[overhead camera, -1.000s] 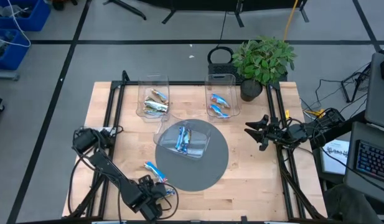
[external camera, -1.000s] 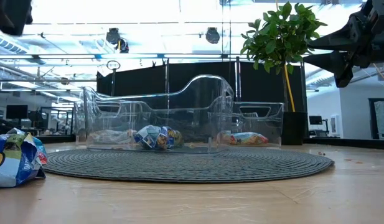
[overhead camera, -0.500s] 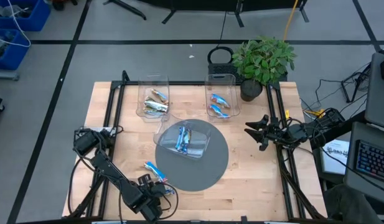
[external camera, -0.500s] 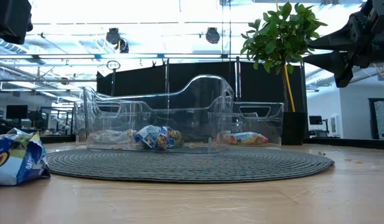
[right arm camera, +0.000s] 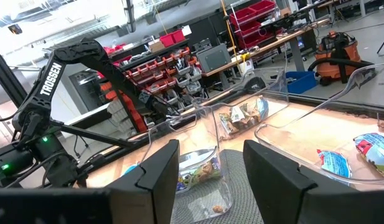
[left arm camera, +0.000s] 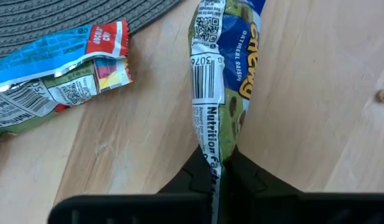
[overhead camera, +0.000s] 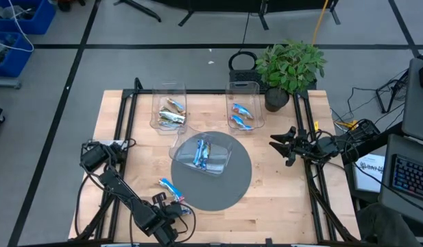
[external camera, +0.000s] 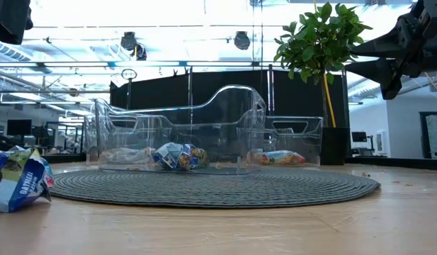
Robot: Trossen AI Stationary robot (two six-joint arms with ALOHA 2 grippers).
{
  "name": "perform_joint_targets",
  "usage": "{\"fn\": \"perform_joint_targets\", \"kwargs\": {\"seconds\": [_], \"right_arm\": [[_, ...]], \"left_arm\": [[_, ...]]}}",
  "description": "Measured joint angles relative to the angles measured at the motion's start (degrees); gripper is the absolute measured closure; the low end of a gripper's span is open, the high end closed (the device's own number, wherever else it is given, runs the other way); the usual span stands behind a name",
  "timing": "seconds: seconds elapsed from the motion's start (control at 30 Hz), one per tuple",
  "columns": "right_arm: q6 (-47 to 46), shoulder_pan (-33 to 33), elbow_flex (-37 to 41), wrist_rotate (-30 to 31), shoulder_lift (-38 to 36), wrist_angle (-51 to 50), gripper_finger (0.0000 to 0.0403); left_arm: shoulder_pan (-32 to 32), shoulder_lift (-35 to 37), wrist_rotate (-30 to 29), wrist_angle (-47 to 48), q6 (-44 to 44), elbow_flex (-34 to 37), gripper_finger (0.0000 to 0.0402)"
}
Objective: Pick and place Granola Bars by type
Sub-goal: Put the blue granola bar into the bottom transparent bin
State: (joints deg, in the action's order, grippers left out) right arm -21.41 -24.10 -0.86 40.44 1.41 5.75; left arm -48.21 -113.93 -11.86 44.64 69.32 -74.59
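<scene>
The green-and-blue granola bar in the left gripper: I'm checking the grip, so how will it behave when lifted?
The granola bar is pinched across its body, near the middle, by the shut left gripper, so it will probably rise without much droop or swing. Glossy foil may slip. It looks light.

A wooden table (overhead camera: 280, 185) carries a round grey woven mat (overhead camera: 235, 185) near its middle. Three clear plastic bins stand on it: one (overhead camera: 221, 145) on the mat, and two side by side at the far edge, one (overhead camera: 171, 92) to the left and one (overhead camera: 244, 89) to the right. A leafy green potted plant (overhead camera: 290, 65) stands at the far right corner, just beside the right-hand bin. Blue crates (overhead camera: 16, 27) sit on the floor, well apart from the table. Shelves with red bins (right arm camera: 160, 71) fill the room beyond.
</scene>
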Motion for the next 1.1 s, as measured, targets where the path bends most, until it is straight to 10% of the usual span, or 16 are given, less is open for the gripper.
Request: {"fn": "perform_joint_targets", "kwargs": {"seconds": [0.37,1.1], "right_arm": [[0.0,0.0,0.0,0.0,0.0,0.0,0.0232],[0.0,0.0,0.0,0.0,0.0,0.0,0.0232]], "left_arm": [[0.6,5.4,-3.4,0.5,-0.1,0.0,0.0385],[19.5,30.4,-32.8,-1.6,-15.5,0.0,0.0387]]}}
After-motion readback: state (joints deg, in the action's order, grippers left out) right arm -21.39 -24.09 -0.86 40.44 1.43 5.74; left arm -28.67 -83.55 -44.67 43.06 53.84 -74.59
